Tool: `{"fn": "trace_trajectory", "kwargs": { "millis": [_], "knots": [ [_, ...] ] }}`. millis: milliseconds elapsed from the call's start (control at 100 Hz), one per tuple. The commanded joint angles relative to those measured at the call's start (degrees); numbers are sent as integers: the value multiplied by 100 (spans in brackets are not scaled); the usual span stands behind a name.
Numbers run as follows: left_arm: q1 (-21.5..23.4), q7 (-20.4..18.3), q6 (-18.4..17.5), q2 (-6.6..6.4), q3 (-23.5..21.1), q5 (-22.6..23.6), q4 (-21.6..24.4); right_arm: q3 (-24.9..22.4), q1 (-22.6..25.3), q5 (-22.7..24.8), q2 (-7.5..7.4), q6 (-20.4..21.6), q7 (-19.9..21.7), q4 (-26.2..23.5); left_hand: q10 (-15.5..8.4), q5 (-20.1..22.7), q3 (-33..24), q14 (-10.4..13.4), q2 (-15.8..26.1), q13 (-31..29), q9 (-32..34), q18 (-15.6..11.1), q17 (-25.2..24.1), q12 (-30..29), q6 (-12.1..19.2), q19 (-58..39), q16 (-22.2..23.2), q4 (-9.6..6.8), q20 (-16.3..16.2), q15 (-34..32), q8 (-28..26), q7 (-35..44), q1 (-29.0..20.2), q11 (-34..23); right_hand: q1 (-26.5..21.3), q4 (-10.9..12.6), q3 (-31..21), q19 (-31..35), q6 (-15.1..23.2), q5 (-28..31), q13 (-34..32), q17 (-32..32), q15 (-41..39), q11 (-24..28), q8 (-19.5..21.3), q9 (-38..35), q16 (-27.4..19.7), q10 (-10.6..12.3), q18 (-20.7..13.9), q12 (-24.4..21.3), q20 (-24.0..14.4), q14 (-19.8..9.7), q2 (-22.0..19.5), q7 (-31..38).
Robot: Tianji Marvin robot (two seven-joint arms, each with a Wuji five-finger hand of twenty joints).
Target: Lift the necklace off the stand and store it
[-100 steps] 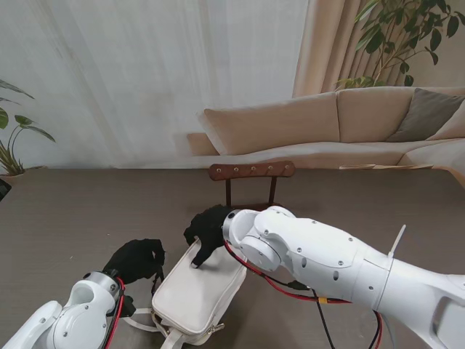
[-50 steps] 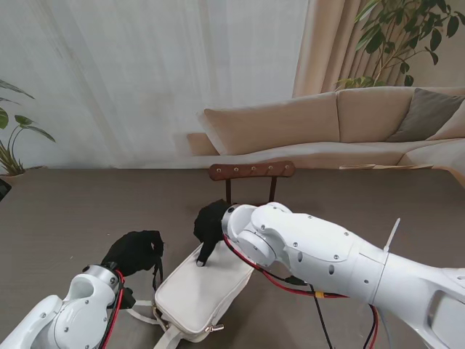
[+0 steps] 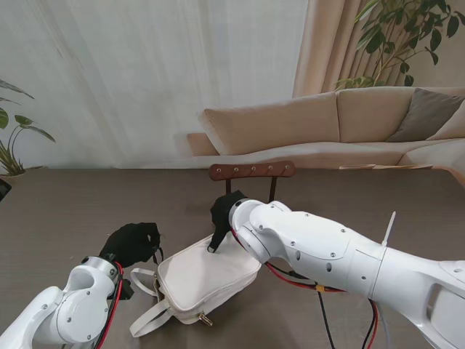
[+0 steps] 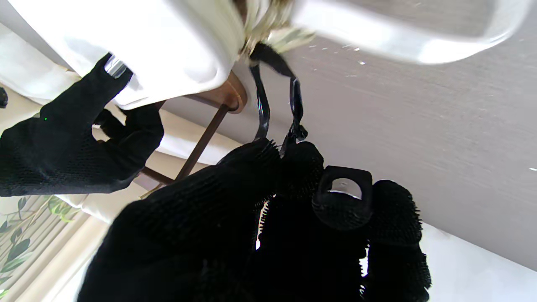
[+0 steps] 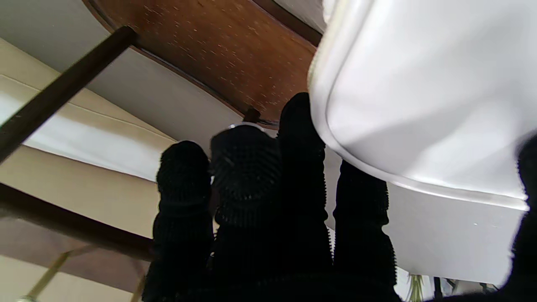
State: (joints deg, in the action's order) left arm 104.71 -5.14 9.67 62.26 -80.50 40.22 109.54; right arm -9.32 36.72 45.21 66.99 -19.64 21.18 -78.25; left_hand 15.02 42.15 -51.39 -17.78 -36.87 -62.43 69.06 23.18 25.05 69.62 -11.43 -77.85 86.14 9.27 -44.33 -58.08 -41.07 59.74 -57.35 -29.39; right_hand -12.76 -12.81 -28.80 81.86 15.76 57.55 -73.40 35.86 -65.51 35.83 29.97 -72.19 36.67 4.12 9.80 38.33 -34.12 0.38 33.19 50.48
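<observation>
Grey table [image 3: 65, 211], white bag [image 3: 205, 280] turned, strap exposed

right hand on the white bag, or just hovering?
Touching. In the stand view the right hand presses a finger onto the white bag; the right wrist view shows the fingers lying against the bag's edge.

There is 1 white bag [image 3: 207, 278] on the table [image 3: 65, 211], at about 6 o'clock in the stand view, with 1 white strap [image 3: 149, 320] looping off at 7 o'clock. 1 wooden stand [image 3: 252, 171] rises at 12 o'clock from the bag, on 2 dark posts. 2 black-gloved hands show: the left hand [image 3: 133, 243] at 9 o'clock of the bag, the right hand [image 3: 223, 218] at 12 o'clock. 1 sofa [image 3: 341, 123] sits at 1 o'clock, and 2 plants flank the room.
</observation>
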Motion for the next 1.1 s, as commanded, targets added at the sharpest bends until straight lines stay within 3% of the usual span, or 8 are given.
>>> {"fn": "trace_trajectory", "kwargs": {
  "millis": [0, 200, 250, 290, 340, 600, 820, 1090],
  "knots": [
    [182, -154, 5, -12, -60, 43, 84, 38, 123, 134, -211, -91, 187, 223, 143, 285, -269, -92, 115, -147, 106, -16, 21, -14, 127, -321, 15, 52, 10, 52, -170, 340, -118, -26, -1477, 1077, -1132, 209, -612, 594, -221, 973, -141, 882, 340, -745, 47, -249, 20, 390, -151, -83, 5, 1000],
    [572, -191, -13, -24, -238, 230, 246, -312, 457, 544, -331, -175, 51, 1, 137, 274, -258, -80, 120, -132, 101, -47, 9, -15, 140, -312, 17, 53, 17, 53, -169, 342, -114, -25, -1395, 974, -1105, 99, -376, 355, -205, 880, 161, 663, 124, -485, -112, -226, 90, 349, -95, -43, -23, 771],
    [637, -150, -13, -16, -262, 228, 262, -540, 649, 708, -374, -126, -33, -127, 143, 280, -260, -80, 119, -131, 100, -44, -3, -15, 131, -307, 17, 51, 18, 53, -167, 342, -121, -23, -903, 1057, -1053, -9, -484, -60, -210, 729, 702, 464, -237, -142, -332, -270, 172, 229, -79, 59, -252, 315],
    [679, -141, -11, -14, -281, 231, 278, -725, 802, 844, -416, -58, -56, -270, 142, 283, -255, -96, 118, -132, 97, -40, -6, -15, 134, -307, 19, 53, 18, 51, -166, 344, -114, -22, -407, 1174, -1151, -123, -702, -388, -189, 601, 1179, 321, 221, 206, -413, -307, 208, 59, -102, 129, -451, -277],
    [721, -153, -11, -16, -303, 234, 296, -991, 1035, 1044, -458, 47, -123, -453, 146, 272, -253, -103, 126, -131, 96, -38, -7, -16, 141, -307, 20, 53, 18, 50, -165, 341, -114, -20, -107, 1165, -1241, -227, -846, -839, -87, 463, 1623, 108, 172, 598, -523, -369, 229, -109, -91, 194, -467, -504],
    [768, -196, 3, -20, -323, 216, 329, -1827, 1885, 1781, -536, 609, -572, -1189, 144, 266, -226, -97, 141, -112, 76, -53, -32, -10, 140, -296, 26, 50, 22, 52, -167, 346, -125, -15, 463, 1098, -1456, -997, -990, -2439, 1309, -416, 3359, -468, -677, 2363, -892, -598, 328, -1154, -53, 576, -519, -815],
    [721, -241, -18, -28, -316, 193, 304, -1944, 2119, 2041, -515, 1012, -1180, -1303, 143, 253, -202, -93, 167, -97, 71, -61, -42, -8, 141, -295, 30, 48, 21, 54, -164, 338, -127, -13, 823, 1076, -1503, -2350, -974, -3558, 3171, -1663, 4591, -507, -1016, 4033, -1714, -686, 368, -1615, 499, 862, -643, -981],
    [665, -307, -30, -40, -307, 185, 284, -2111, 2330, 1571, -455, 2224, -2071, -1104, 152, 249, -177, -93, 177, -98, 62, -53, -44, -8, 143, -297, 35, 42, 17, 55, -164, 334, -133, -9, 800, 991, -1544, -2553, -537, -2804, 3190, -1796, 4621, -339, -896, 3666, -1951, -366, 240, -1730, 663, 420, -306, -563]
  ]
}}
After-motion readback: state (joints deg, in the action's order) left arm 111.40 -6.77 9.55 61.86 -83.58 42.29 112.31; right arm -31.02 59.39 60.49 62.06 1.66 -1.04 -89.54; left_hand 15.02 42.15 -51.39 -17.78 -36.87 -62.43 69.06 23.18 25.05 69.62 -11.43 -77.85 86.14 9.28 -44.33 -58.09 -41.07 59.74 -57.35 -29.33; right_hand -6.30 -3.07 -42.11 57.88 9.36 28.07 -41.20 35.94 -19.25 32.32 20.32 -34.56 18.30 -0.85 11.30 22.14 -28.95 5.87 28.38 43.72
